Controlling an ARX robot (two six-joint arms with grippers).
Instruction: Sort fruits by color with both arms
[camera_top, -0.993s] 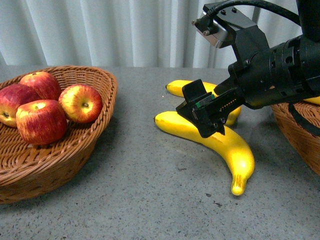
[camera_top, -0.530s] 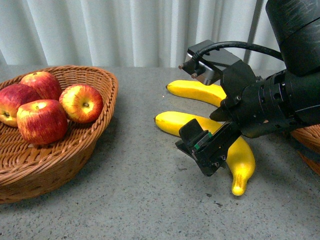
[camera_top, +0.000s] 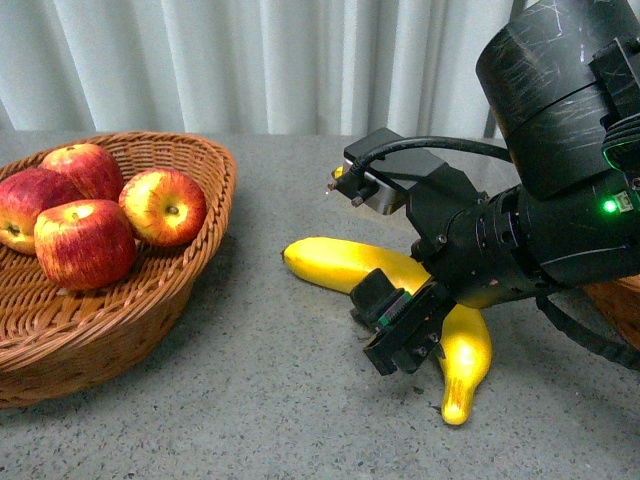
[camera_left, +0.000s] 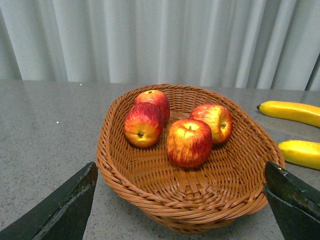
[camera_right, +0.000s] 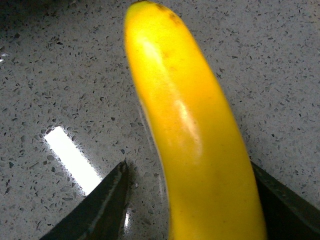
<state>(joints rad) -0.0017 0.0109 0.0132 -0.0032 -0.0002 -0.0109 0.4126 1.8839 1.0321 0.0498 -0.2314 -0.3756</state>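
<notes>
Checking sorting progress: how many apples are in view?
4, all in the wicker basket: rear apple, left apple, right apple, front apple. None seem hidden.

Apples (camera_top: 85, 240) red, yellow patches. Banana (camera_top: 335, 262) bright yellow. Basket (camera_top: 203, 245) brown weave. Table (camera_top: 250, 400) grey, speckled. Arm (camera_top: 560, 225) black.

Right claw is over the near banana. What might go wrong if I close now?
1. The right claw straddles the glossy, curved banana with a gap on one side; closing could roll or push it away.
2. Its fingertips sit very near the table and may scrape it.
3. The arm hides most of the far banana in the front view, so lifting might knock it.
</notes>
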